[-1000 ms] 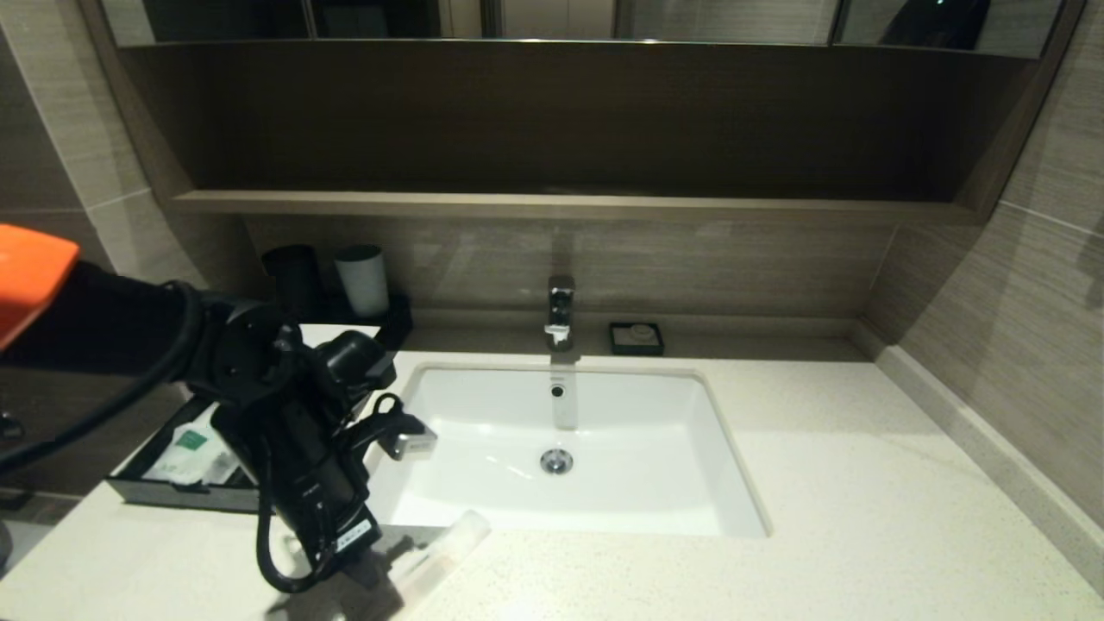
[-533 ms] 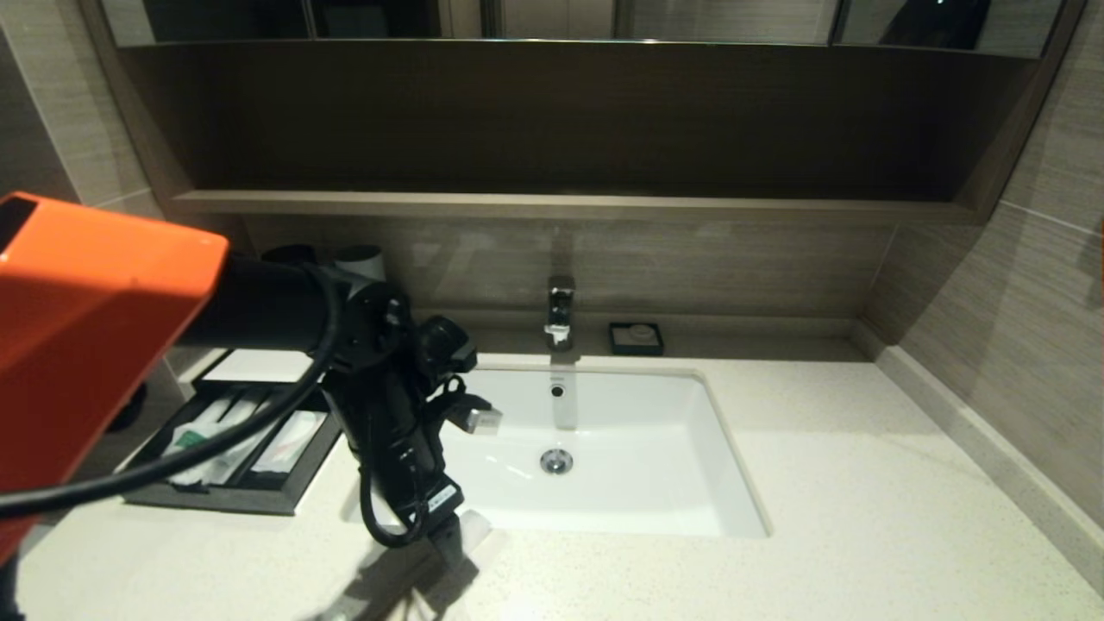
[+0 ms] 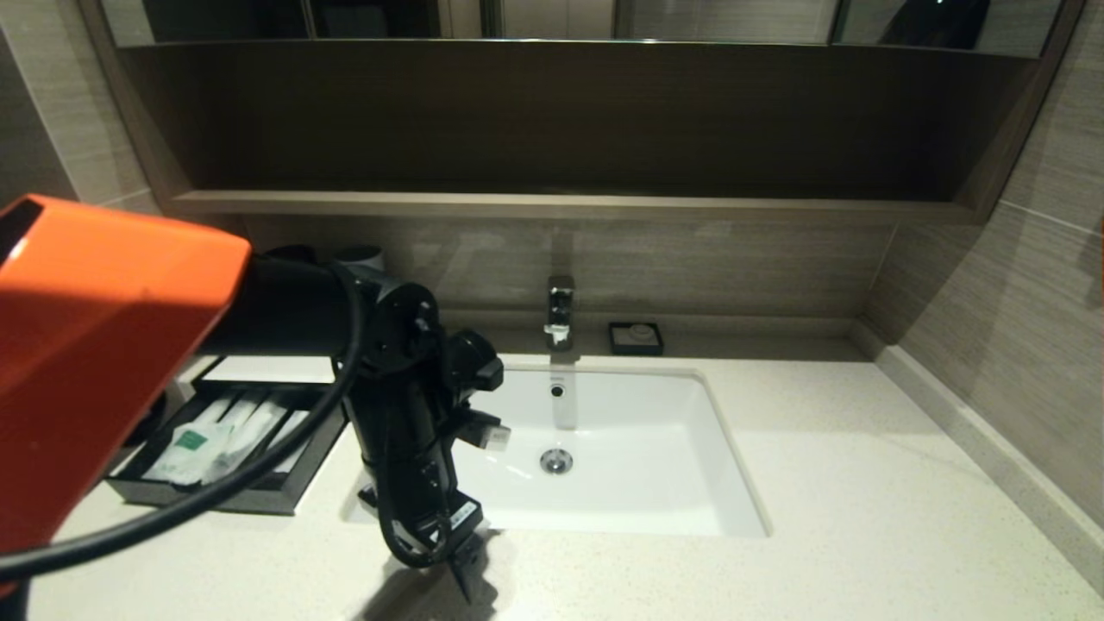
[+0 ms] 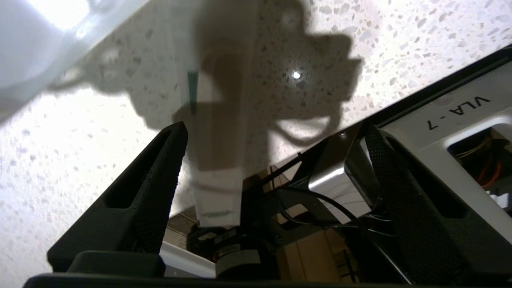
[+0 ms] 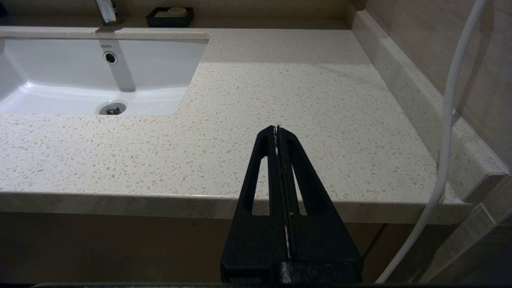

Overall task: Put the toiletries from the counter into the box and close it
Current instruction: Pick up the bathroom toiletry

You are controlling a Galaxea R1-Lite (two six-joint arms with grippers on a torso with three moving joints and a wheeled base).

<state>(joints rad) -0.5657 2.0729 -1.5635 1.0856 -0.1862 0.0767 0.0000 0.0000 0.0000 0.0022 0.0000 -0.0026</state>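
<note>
Only the left wrist view shows the sachet (image 4: 216, 160): a long, pale, flat packet with a green mark, lying on the speckled worktop (image 4: 80, 128) and overhanging its front edge at frame centre. The left gripper (image 4: 276, 144) hangs above it, jaws wide apart, touching nothing. In the head view's lower left, the black box (image 3: 216, 498) sits open, holding white packets. The right gripper (image 5: 277, 132), low centre of its view, has its jaws pressed together, empty.
</note>
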